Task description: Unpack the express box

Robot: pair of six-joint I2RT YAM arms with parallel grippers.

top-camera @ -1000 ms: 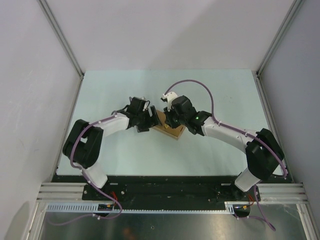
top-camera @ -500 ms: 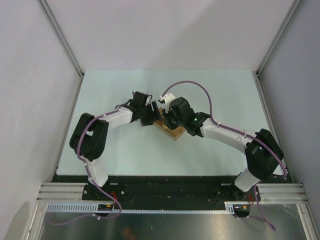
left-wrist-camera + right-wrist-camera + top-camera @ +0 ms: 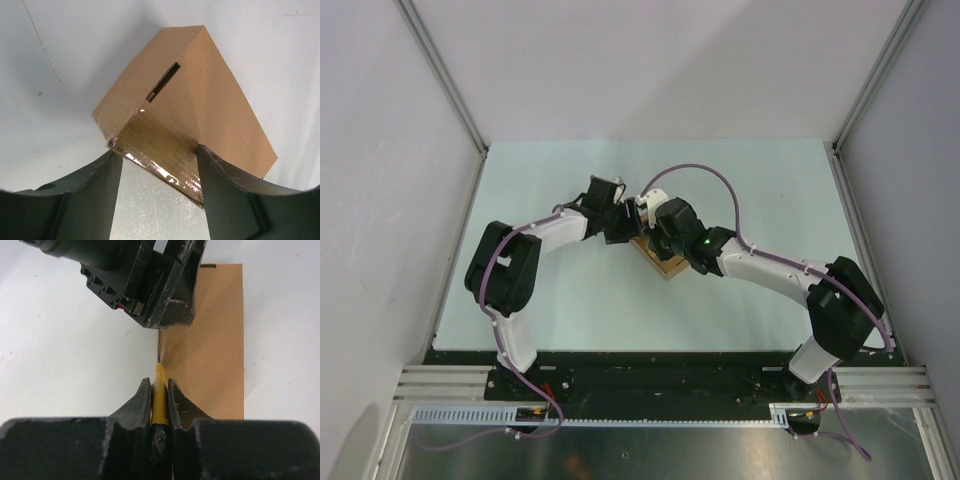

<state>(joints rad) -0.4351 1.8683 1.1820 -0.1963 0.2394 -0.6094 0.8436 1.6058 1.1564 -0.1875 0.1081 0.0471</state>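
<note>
The express box (image 3: 665, 262) is set on the table (image 3: 560, 300), its taped edge straddled by the left pincer (image 3: 159, 151), jaws apart. A yellow utility knife (image 3: 160, 400) is clamped in the right pincer (image 3: 159, 382), tip at the box's edge.

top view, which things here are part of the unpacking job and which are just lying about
In the job: box; knife, clamped in the right gripper; left gripper, jaws either side of the box's taped edge.

Just there: table; walls.
</note>
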